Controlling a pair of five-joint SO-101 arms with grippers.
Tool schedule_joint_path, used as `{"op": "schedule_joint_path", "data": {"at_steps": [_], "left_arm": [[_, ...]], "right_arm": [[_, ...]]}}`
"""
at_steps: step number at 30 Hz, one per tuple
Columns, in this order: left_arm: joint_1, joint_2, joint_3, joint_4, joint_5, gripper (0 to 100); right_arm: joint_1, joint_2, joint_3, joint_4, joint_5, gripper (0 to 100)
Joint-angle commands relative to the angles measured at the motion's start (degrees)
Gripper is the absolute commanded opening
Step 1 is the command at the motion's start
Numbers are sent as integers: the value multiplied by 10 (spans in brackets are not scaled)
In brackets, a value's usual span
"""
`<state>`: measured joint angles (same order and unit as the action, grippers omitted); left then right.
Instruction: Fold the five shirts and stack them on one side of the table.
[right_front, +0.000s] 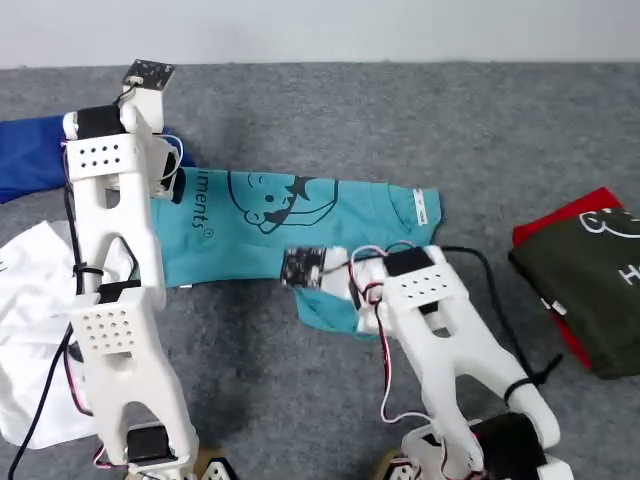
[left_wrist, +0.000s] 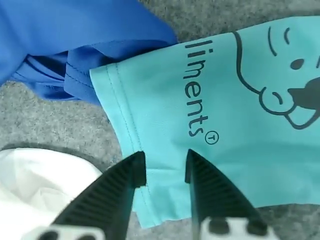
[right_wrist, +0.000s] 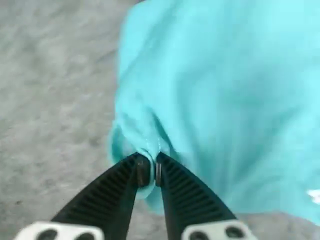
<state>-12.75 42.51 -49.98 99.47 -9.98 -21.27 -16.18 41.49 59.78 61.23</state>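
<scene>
**Teal shirt pinched by one tool, with the other tool apart over its hem**

The teal shirt (right_front: 290, 225) is spread flat in the middle of the grey desk (right_front: 400, 120), with its dark printed drawing and lettering facing up. All other things are placed here by this shirt.

The left tool (left_wrist: 165, 166) is seen over the hem end of the teal shirt (left_wrist: 225, 125), near the corner of the cloth. Its jaws are held moderately apart, and the stitched hem lies between them. Nothing is gripped by them. Whether the fingertips touch the cloth cannot be told.

The right tool (right_wrist: 150, 170) is at the near edge of the teal shirt (right_wrist: 225, 100), towards its collar end. Its jaws are closed almost fully, and a small bunched fold of the teal cloth is pinched between the tips. Around this point the cloth is pulled into wrinkles.

A blue shirt (right_front: 35, 160) is crumpled just beyond the hem end of the teal shirt, and in the left wrist view the blue shirt (left_wrist: 75, 35) is partly covered by the teal hem corner. A white shirt (right_front: 30, 300) is bunched beside the same end, on the near side of the desk. Well apart from the collar end, a folded dark green shirt (right_front: 590, 290) is laid on top of a red shirt (right_front: 575, 215), at the edge of the desk.
</scene>
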Motion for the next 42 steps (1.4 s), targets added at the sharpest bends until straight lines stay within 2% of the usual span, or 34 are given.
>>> {"op": "schedule_joint_path", "data": {"at_steps": [1,12,21,29,33,37,40,42], "left_arm": [[5,-11,-11,11,6,137],[5,-7,-11,11,6,137],[5,-6,-10,11,5,137],[5,-6,-10,11,5,137],[6,-6,11,11,3,137],[6,-6,26,9,2,137],[6,-6,26,9,2,137],[5,-6,27,10,2,137]], "right_arm": [[11,-20,-37,-43,-33,20],[15,-20,-47,-187,-84,20],[62,32,-72,-305,-131,20],[74,218,-215,-301,-145,32],[74,288,-273,-290,-152,157],[77,327,-360,-240,-193,279],[87,335,-433,-179,-236,299],[88,327,-484,-87,-251,299]]}}
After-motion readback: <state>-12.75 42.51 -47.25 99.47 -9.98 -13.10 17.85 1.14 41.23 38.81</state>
